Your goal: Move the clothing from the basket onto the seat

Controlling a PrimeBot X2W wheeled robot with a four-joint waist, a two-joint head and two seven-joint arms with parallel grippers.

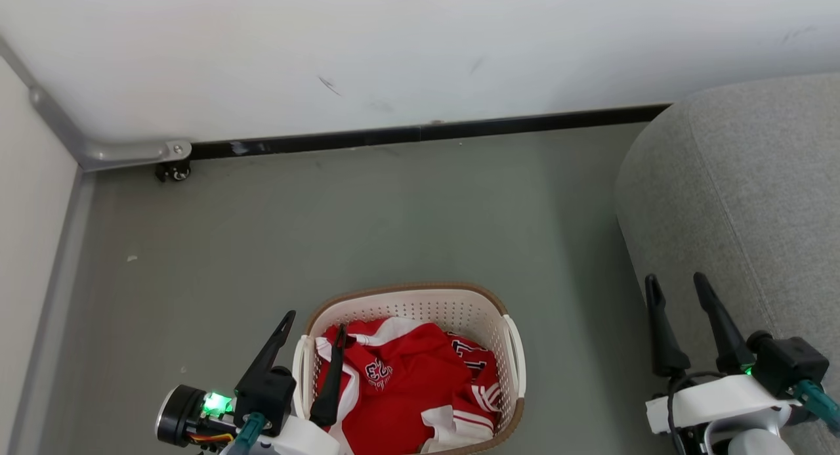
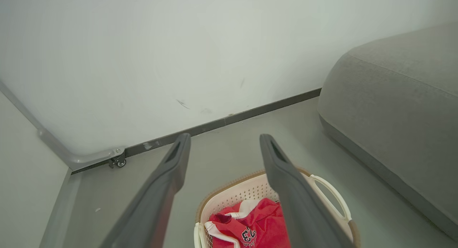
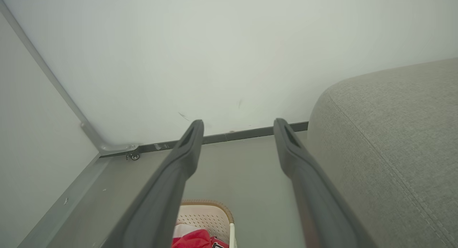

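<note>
Well, the red clothing [image 1: 407, 389] is all inside the basket [image 1: 407, 305]. It is piled in a soft heap, with white stripes and some black-and-white letters on it (the print is too crumpled to read well). The basket is cream-white with little holes and a brown rim. It stands on the grey-green floor [image 1: 394, 212], well away from the floor's far edge. Along that edge a black strip [image 1: 420, 133] runs at the bottom of the white wall [image 1: 420, 48]. A little wheel [image 1: 176, 173] sits at the floor's far left corner, under a grey metal rail [image 1: 118, 154].

The big light-grey seat [image 1: 741, 199] is on the right side of the floor. It is near the basket but not touching it, and a band of bare floor lies between them.

The left end effector [image 1: 315, 322] is open, with its two dark fingers spread wide and nothing gripped. One finger [image 1: 331, 376] reaches over the left side of the basket, above the clothing. The other finger is outside the basket's left wall, over the floor. I cannot tell if the inner finger touches the cloth.

The right end effector [image 1: 676, 279] is open too, with its fingers apart and nothing between them. It hangs by the seat's near left edge, well apart from the basket.
</note>
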